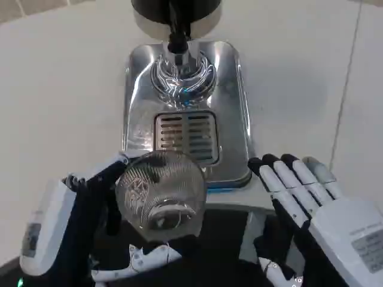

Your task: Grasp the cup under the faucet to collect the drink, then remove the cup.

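A clear ribbed glass cup (160, 190) lies tilted in my left hand (78, 221), its open mouth toward the camera, and my fingers (99, 179) wrap its left side. The cup hovers over the front edge of the shiny steel drip tray (230, 101), just in front of the slotted grate (185, 136). The faucet (177, 45) with its black spout stands at the back of the tray, apart from the cup. My right hand (311, 209) is low on the right, fingers spread, holding nothing, beside the tray's front right corner.
The dispenser's dark round body (173, 9) rises at the top edge. White table (60, 89) surface surrounds the tray on both sides. My dark torso (209, 245) fills the bottom centre.
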{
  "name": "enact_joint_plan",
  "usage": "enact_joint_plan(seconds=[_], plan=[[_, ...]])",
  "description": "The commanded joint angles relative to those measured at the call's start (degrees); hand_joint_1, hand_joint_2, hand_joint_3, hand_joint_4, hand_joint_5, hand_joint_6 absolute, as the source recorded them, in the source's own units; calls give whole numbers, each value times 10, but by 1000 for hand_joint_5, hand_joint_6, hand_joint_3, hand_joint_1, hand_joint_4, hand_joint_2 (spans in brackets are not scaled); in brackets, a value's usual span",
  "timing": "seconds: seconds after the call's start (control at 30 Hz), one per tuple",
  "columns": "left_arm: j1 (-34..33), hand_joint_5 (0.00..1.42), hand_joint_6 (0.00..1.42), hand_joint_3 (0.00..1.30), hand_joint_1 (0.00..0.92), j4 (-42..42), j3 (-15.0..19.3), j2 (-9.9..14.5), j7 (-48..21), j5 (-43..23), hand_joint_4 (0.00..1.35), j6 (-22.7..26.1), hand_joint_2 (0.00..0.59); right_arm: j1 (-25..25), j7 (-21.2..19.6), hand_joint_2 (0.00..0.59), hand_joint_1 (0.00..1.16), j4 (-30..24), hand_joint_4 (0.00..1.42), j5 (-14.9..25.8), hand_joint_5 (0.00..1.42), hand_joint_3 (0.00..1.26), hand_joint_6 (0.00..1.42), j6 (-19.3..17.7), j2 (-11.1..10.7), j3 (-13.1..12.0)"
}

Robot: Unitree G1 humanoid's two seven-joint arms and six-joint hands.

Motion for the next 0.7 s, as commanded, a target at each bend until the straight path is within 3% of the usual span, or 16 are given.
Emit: enact_joint_plan(seconds=[0.03, 0.43, 0.7], plan=[[-6, 1288, 1424, 1217, 749, 4, 5, -4, 5, -6, 1220, -5, 52, 6, 0, 586, 289, -5, 0, 1, 0, 0, 0, 4, 3, 5], [-17, 1288, 1424, 1217, 750, 20, 10, -14, 8, -4, 1215, -1, 53, 11, 4, 586, 298, -19, 0, -6, 0, 0, 0, 16, 9, 15], [-67, 1288, 1424, 1217, 750, 65, 4, -32, 26, 19, 1216, 17, 53, -1, 4, 586, 302, -10, 0, -5, 0, 0, 0, 35, 12, 12]])
